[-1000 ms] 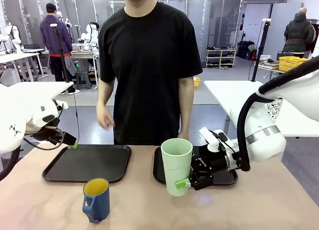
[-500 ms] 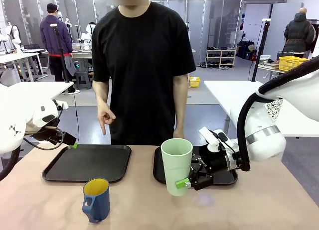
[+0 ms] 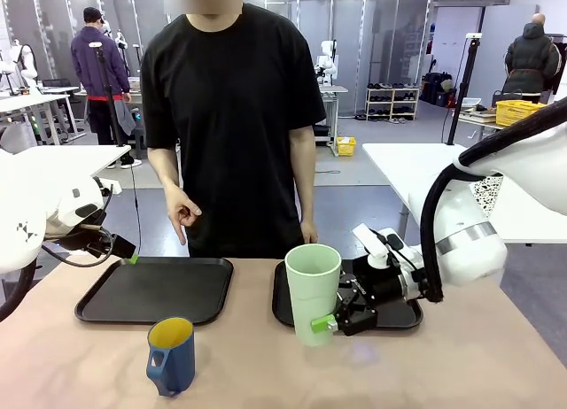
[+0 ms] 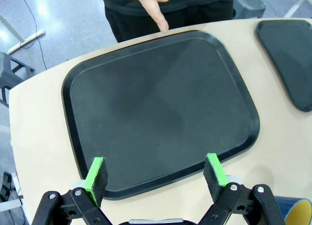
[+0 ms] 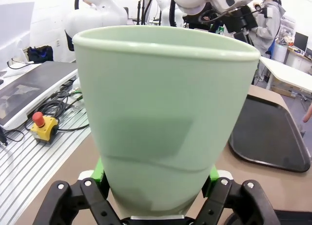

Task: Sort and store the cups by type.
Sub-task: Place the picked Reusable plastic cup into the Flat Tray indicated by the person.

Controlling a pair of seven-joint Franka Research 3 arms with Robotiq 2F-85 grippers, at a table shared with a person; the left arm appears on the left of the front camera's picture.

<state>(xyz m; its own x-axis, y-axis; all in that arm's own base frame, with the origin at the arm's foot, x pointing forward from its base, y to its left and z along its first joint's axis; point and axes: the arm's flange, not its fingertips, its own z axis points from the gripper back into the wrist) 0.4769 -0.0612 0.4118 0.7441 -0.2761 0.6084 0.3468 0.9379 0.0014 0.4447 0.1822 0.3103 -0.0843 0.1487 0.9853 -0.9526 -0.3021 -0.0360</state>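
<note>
Person's hand (image 3: 182,216) now points downward

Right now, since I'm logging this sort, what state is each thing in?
green tumbler: upright, clamped low by the right gripper
blue mug: upright on the table, ungripped
left tray: flat, bare
right tray: flat
left gripper: open over the left tray
right gripper: shut on the green tumbler
person's hand: pointing at the left tray

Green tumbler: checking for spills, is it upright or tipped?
Upright: the green tumbler stands rim up, sides untilted, with the right gripper shut on its lower part.
</note>
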